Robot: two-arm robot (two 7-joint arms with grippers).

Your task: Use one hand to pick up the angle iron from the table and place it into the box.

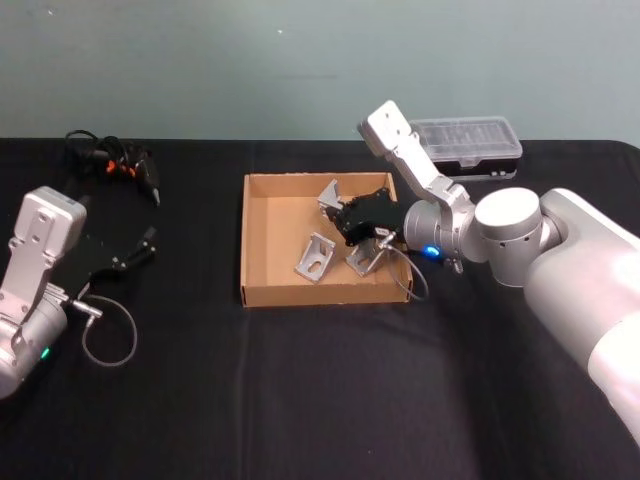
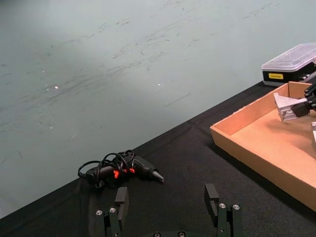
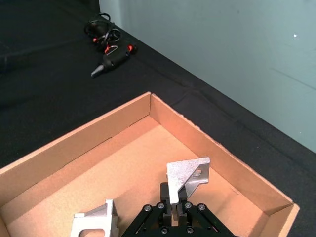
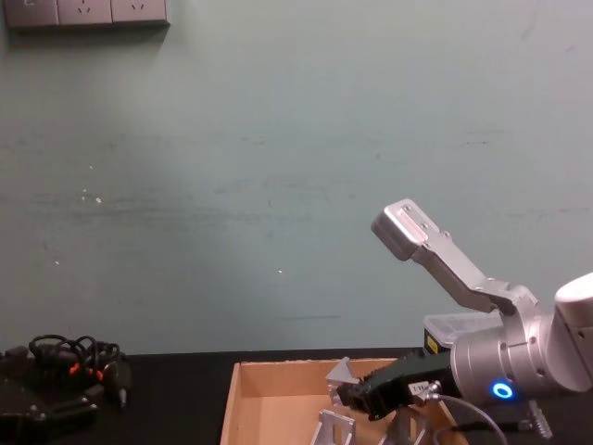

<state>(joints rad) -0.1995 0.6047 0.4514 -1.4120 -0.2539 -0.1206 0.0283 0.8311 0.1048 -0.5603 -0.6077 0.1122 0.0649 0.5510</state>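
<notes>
The right gripper (image 3: pixel 174 206) — clamped on an angle iron (image 3: pixel 186 176) — we see mid-frame above the cardboard box (image 1: pixel 262 290); left gripper (image 1: pixel 138 248) spread wide at left edge.

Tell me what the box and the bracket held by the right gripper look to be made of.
The box: tan cardboard, matte, judging by its raw, slightly frayed wall edges. The angle iron clamped in the right gripper above the box: likely cast or machined metal, pale silver-grey with a dull sheen and crisp edges.
</notes>
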